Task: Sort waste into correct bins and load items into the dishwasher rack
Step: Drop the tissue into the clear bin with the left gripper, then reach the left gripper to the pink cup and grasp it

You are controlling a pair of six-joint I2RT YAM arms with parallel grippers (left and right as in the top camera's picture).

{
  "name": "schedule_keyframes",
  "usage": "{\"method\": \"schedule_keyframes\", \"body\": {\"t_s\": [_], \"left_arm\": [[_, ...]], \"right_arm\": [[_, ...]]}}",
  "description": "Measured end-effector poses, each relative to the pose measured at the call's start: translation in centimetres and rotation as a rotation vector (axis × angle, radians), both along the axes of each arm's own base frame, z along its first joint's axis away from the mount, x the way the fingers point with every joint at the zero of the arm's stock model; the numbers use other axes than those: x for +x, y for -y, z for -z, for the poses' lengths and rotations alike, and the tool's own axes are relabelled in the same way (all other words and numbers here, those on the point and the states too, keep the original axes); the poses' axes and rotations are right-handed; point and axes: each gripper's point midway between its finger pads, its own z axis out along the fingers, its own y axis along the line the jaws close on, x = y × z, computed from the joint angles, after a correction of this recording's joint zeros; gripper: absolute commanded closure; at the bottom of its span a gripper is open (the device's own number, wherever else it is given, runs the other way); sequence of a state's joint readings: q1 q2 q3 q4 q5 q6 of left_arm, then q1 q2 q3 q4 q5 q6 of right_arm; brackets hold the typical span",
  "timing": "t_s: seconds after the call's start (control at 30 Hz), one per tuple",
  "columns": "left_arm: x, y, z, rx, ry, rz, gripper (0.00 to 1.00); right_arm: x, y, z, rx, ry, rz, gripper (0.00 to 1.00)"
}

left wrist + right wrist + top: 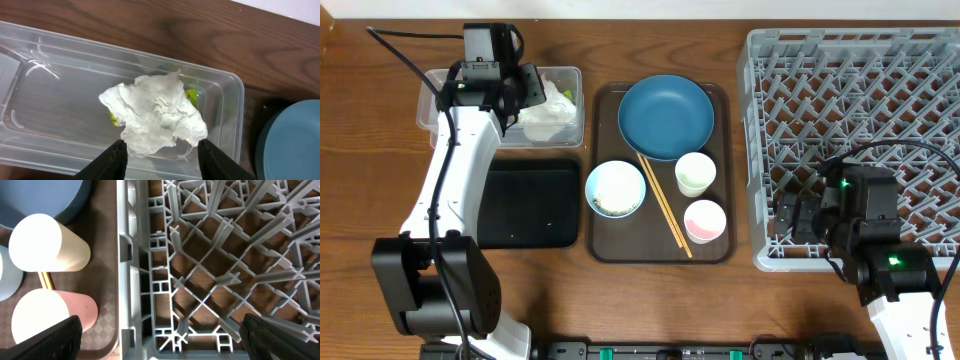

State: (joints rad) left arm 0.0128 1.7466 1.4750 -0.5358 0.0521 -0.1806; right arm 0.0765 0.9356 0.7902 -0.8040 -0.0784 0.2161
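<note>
Left fingers are half open and right fingers gape wide, but the napkin in the ten-o'clock tub could snag and lift out.

- Wooden table: dark brown, with a pronounced grain running left to right
- Serving tray: flat, brown and rectangular, with rounded corners and a low raised rim; lies on the table near mid-width, long side running front to back
- Tray floor, right wrist view: fine chequered texture
- Pale surface: beyond the table's far edge
</note>
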Motion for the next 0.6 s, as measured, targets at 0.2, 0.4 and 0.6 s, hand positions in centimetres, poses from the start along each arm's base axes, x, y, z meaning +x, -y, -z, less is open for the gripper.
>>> {"method": "schedule_keyframes", "body": {"t_s": [0.2,0.4,0.6], "left_arm": [[-1.5,3.0,-1.3,-0.063,-0.008,0.084,0.49],[-7.2,10.1,-2.6,-0.150,-0.125,0.272,0.47],[-13.7,16.0,-0.1,-0.157,-0.357,0.437,0.43]], "right_arm": [[0.0,0.0,0.0,0.000,0.000,0.000,0.01],[0.0,0.0,0.0,0.000,0.001,0.000,0.01],[0.0,0.0,-0.1,0.000,0.002,0.000,0.01]]}}
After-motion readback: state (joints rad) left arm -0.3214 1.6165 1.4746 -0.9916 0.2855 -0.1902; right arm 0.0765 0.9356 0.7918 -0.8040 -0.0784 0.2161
